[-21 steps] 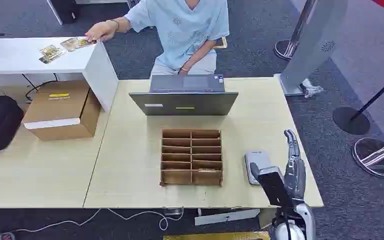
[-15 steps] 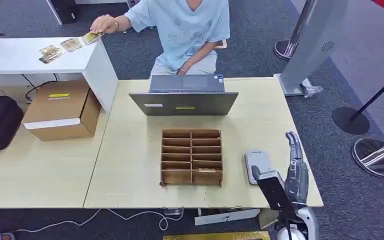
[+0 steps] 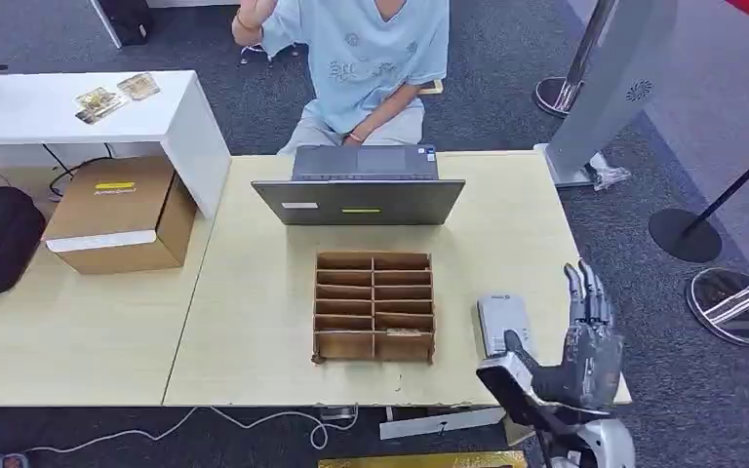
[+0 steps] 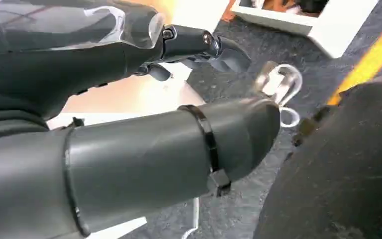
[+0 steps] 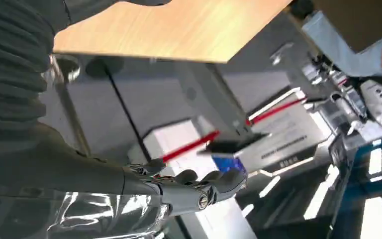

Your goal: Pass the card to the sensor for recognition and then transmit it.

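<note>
Right hand (image 3: 585,341): hovering at the near right corner of the wooden table (image 3: 254,322), fingers spread wide and pointing away from the robot, holding nothing.
Left hand (image 4: 199,45): hanging beside the robot's body over dark carpet, fingers loosely apart, gripping nothing that I can make out.
Card reader (image 3: 503,322): a small grey sensor pad lying flat on the table, just beside the right hand.
Cards (image 3: 117,95): two or three thin cards are lying on the white side desk (image 3: 19,117), well apart from the robot (no card is sitting near either hand).
Person (image 3: 366,58): sitting behind the open laptop (image 3: 361,190), one arm raised.
Card sorter (image 3: 374,304): a brown slotted rack standing between laptop and robot.
Handling judgement: a card is probably light, stiff, thin and slippery; pinching it by one short edge, thumb against finger, is looking safest, leaving the flat face free for the reader.
</note>
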